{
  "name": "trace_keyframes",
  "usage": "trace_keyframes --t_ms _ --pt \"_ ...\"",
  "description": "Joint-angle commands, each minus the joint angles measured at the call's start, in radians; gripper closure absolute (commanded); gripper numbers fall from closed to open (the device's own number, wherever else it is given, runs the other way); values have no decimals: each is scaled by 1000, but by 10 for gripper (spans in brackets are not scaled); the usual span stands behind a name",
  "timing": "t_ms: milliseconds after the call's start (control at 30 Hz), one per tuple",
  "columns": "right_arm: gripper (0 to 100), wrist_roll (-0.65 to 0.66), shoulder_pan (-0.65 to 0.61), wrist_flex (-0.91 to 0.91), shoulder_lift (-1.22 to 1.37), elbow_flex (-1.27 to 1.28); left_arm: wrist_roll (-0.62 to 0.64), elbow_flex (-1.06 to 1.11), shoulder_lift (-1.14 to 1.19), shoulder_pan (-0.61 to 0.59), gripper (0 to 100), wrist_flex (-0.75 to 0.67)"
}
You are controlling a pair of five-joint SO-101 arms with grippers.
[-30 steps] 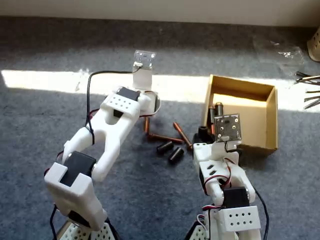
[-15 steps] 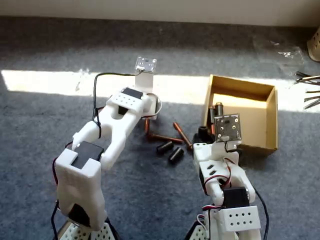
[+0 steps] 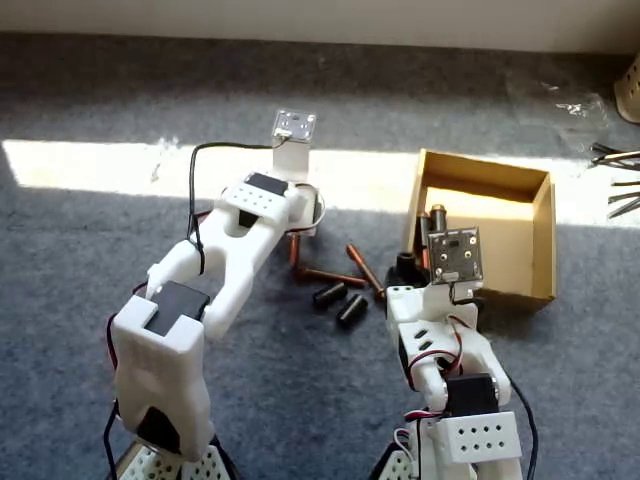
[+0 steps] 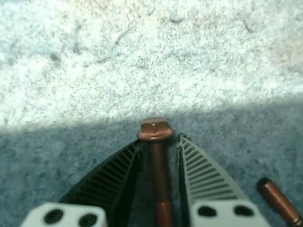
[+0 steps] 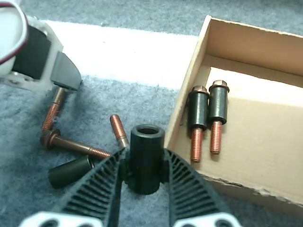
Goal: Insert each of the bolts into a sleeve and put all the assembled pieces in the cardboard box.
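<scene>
A copper bolt [image 4: 158, 170] lies on the grey carpet between the fingers of my left gripper [image 4: 158, 142]. The jaws stand narrowly open, one on each side of the shaft just below the head. From above, this bolt [image 3: 294, 250] pokes out from under the left gripper [image 3: 298, 230]. My right gripper [image 5: 145, 152] is shut on an upright black sleeve [image 5: 147, 142], close to the near wall of the cardboard box [image 5: 187, 99]. Two assembled pieces [image 5: 199, 113] [image 5: 218, 109] lie inside the box [image 3: 545, 240].
Two loose bolts [image 3: 330, 275] [image 3: 363, 265] and two black sleeves [image 3: 328, 295] [image 3: 352, 308] lie on the carpet between the arms. Another bolt's end [image 4: 277, 201] lies beside the left gripper. Metal tools [image 3: 615, 155] sit at the far right edge.
The left arm has shifted a little to the right and its wrist has settled over the bolt. The right arm and its sleeve have stayed still.
</scene>
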Motion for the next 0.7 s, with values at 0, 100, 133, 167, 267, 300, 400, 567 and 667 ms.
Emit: trace_keyframes --t_ms 0,100,133,167,267,300,400,567,667 --pt "994 -3 10 -28 -10 -7 12 -41 -15 -10 881 -12" --pt "994 -3 10 -28 -10 -7 12 -41 -8 -8 923 -12" --pt "994 -3 10 -28 -10 -7 12 -44 4 -8 966 -12" --pt "994 -3 10 -28 -10 -7 12 -50 21 -8 1000 -11" --pt "994 -3 10 -28 -10 -7 14 -87 67 -8 958 -11" --pt "994 -3 10 -28 -10 -7 14 -96 76 -8 965 -2" --pt "994 -3 10 -28 -10 -7 14 -142 90 -5 997 61" --pt "994 -3 10 -28 -10 -7 14 -188 90 -4 993 143" --pt "994 -3 10 -28 -10 -7 12 -216 88 -2 993 198"
